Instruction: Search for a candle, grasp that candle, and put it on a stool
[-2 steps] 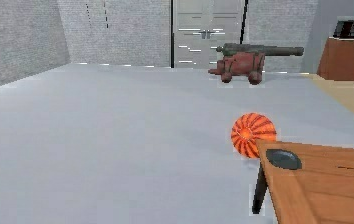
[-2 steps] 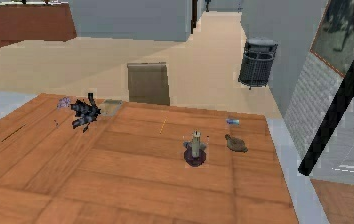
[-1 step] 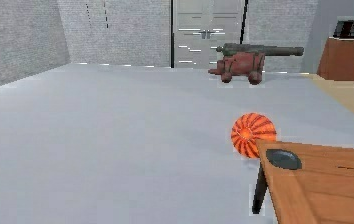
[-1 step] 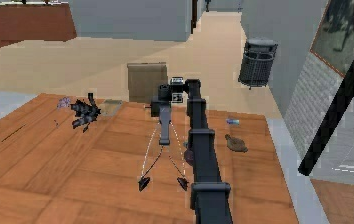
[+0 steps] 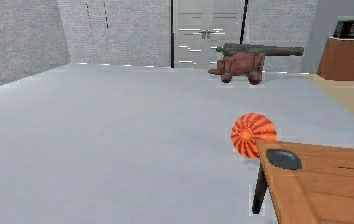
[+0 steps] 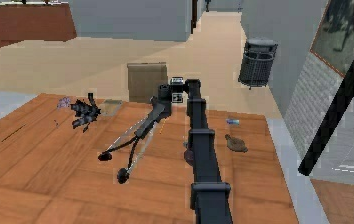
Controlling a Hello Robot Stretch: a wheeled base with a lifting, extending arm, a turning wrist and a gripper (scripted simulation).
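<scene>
My gripper (image 6: 115, 165) reaches out over a wooden tabletop (image 6: 45, 170) in the arm side view. Its dark body (image 6: 163, 100) sits left of the two white squares (image 6: 180, 82) at the end of the arm bar (image 6: 205, 160). The thin fingers (image 6: 135, 135) slant down to the left with bare wood behind their tips, so the gripper holds nothing. A small dark cluttered object (image 6: 83, 112) lies on the table, left of the fingers and apart from them. Two small flat things (image 6: 237, 143) (image 6: 233, 122) lie right of the arm.
A brown box (image 6: 147, 82) stands past the table and a dark bin (image 6: 257, 62) by the wall. Ahead are a table corner (image 5: 320, 190) with a dark round thing (image 5: 283, 158), an orange striped ball (image 5: 253, 134), a toy-like cannon (image 5: 240, 62), and a wooden cabinet (image 5: 343, 60).
</scene>
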